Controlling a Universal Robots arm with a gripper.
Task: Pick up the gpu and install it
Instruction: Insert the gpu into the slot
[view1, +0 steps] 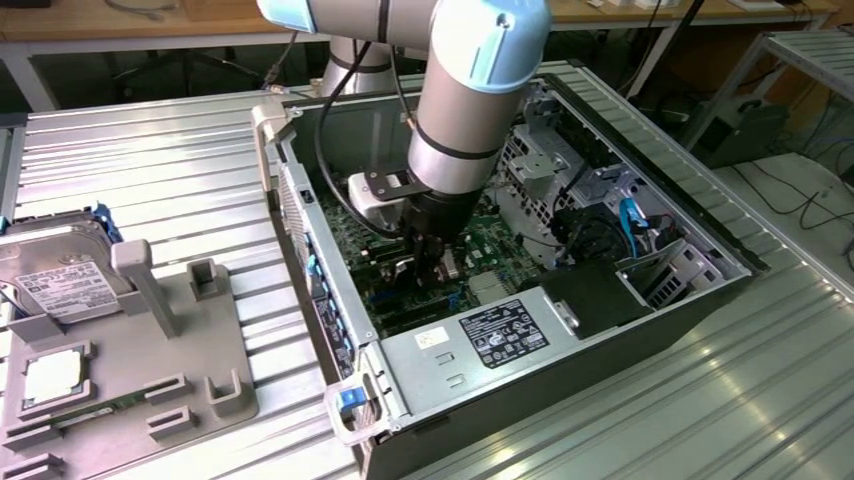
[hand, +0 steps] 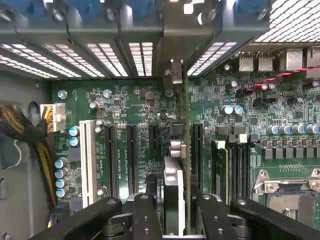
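We note the gpu (hand: 173, 170) standing upright along a motherboard (hand: 125, 100) slot inside the case (view1: 300, 215), gripper (hand: 176, 196) straddling it; we cannot tell whether it grips the card

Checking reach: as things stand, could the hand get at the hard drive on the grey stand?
Not directly, it seems: the hand is down inside the computer case at the gpu, and the case's wall stands between it and the hard drive, which itself lies uncovered.

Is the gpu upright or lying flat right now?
Upright: the gpu stands on edge over the motherboard slots. Fully seated: cannot tell.
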